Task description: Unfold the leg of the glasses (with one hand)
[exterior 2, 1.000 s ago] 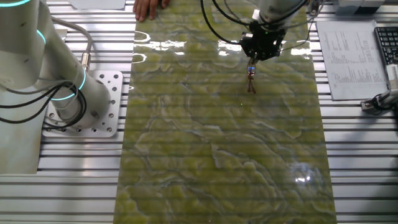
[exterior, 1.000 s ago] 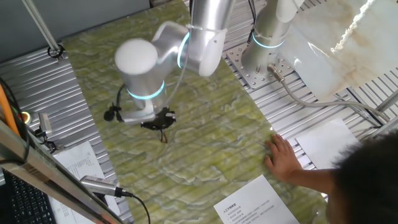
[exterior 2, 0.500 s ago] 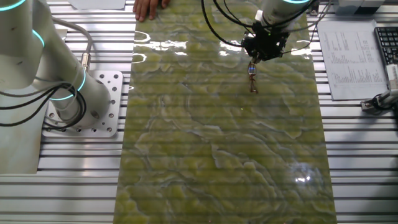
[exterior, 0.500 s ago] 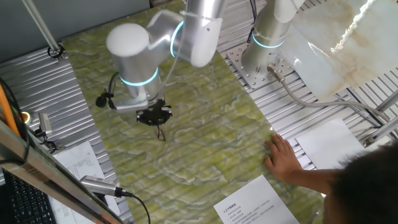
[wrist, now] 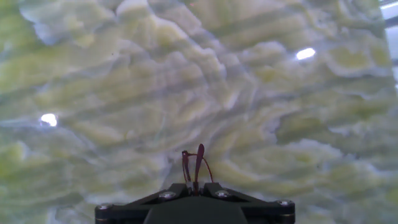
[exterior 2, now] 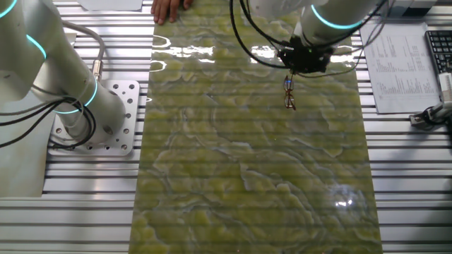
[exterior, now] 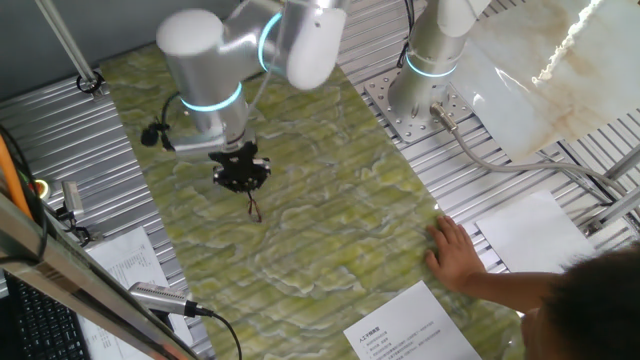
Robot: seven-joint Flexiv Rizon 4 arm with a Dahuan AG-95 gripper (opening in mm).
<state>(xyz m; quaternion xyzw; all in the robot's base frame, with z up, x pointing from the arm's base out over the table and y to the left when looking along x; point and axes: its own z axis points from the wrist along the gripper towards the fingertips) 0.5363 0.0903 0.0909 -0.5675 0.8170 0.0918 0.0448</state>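
Observation:
My black gripper [exterior: 243,183] hangs from the silver arm with the cyan ring, above the green marbled mat [exterior: 330,210]. It is shut on the glasses [exterior: 253,207], a small thin dark wire frame that dangles below the fingers, off the mat. In the other fixed view the gripper [exterior 2: 295,69] holds the glasses [exterior 2: 289,93] near the mat's far right side. In the hand view thin red-brown wires of the glasses [wrist: 194,163] stick out from between the closed jaws of the gripper [wrist: 194,185]. I cannot tell the leg apart from the frame.
A person's hand [exterior: 455,255] rests on the mat's near right edge, and shows at the top edge in the other fixed view [exterior 2: 169,8]. A second robot base [exterior 2: 85,106] stands left of the mat. Paper sheets [exterior 2: 395,60] and a keyboard [exterior 2: 439,42] lie to the right.
The arm has moved up and to the left in one fixed view, carrying the glasses with it. The grip has stayed shut. The person's hand has not moved.

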